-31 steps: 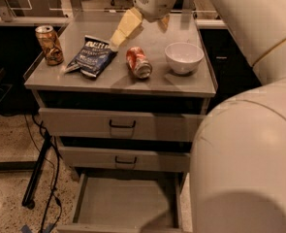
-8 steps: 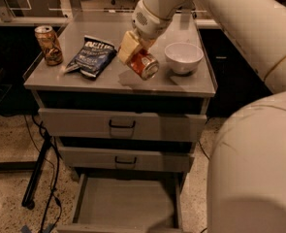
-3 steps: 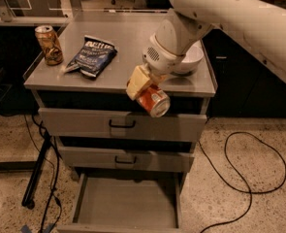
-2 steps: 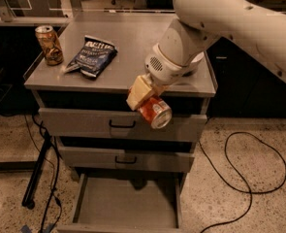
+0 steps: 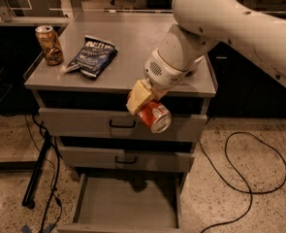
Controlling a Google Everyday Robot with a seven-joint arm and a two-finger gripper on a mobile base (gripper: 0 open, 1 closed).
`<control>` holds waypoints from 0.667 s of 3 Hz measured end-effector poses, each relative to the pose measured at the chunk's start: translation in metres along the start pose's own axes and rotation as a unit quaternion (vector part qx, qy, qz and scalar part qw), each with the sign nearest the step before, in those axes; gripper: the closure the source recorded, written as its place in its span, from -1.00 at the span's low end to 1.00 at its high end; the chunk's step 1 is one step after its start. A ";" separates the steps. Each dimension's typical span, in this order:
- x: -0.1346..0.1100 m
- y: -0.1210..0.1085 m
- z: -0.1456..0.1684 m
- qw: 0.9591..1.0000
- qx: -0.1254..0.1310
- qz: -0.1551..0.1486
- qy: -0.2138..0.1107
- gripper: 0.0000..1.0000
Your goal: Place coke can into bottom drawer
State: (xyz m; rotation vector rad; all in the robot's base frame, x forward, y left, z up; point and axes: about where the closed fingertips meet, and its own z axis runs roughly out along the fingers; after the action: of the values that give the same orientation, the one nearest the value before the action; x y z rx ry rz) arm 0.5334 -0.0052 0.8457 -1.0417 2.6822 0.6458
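A gold-brown can (image 5: pixel 49 44) stands by the left edge of the cabinet (image 5: pixel 133 35), a chip bag (image 5: pixel 91 56) beside it, and past the cabinet's front edge the gripper (image 5: pixel 146 107) grasps the tilted coke can (image 5: pixel 154 117) in open air well above the pulled-out bottom drawer (image 5: pixel 128 205).

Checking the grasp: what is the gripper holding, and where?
The gripper, in front of the top drawer, holds the coke can by its side.

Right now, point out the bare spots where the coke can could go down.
The bottom drawer floor is bare from wall to wall, below the gripper holding the coke can in front of the top drawer. On the cabinet top, the stretch between the chip bag and the arm is bare. Crowded: the gold-brown can beside the bag.
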 end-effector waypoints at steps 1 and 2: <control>0.021 0.004 0.028 0.999 -0.018 0.027 0.018 1.00; 0.050 0.008 0.066 0.996 -0.041 0.065 0.038 1.00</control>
State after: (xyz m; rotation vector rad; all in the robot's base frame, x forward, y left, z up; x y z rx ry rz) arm 0.4923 0.0010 0.7735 -0.9338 2.8306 0.7593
